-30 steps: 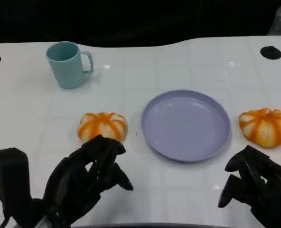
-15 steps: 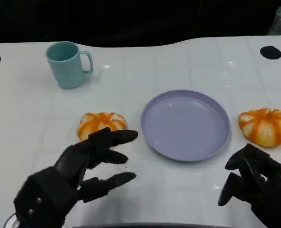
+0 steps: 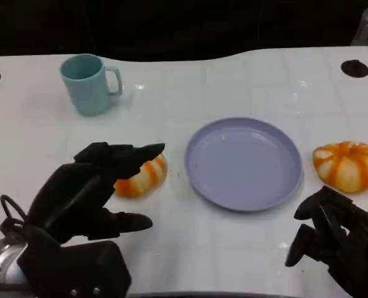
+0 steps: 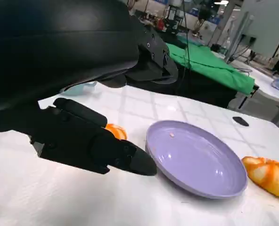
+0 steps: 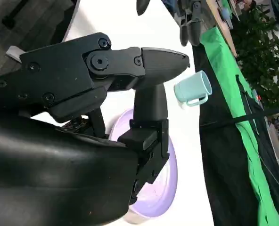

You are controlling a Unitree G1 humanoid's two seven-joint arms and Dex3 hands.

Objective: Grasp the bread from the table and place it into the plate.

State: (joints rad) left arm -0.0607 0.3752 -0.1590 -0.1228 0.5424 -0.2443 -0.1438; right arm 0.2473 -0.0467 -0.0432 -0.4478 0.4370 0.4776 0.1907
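Two orange-and-white striped bread rolls lie on the white table. The left roll sits just left of the lavender plate, partly covered by my left hand, whose fingers are spread over and beside it without closing on it. In the left wrist view that roll peeks out past the fingers, with the plate beyond. The second roll lies right of the plate. My right hand hovers near the table's front right, fingers curled, holding nothing.
A teal mug stands at the back left. Two dark round holes mark the table's far corners. The right wrist view shows the mug and the plate's rim behind my fingers.
My left hand has moved forward over the left roll, its fingers now covering part of it. The right hand has stayed in place.
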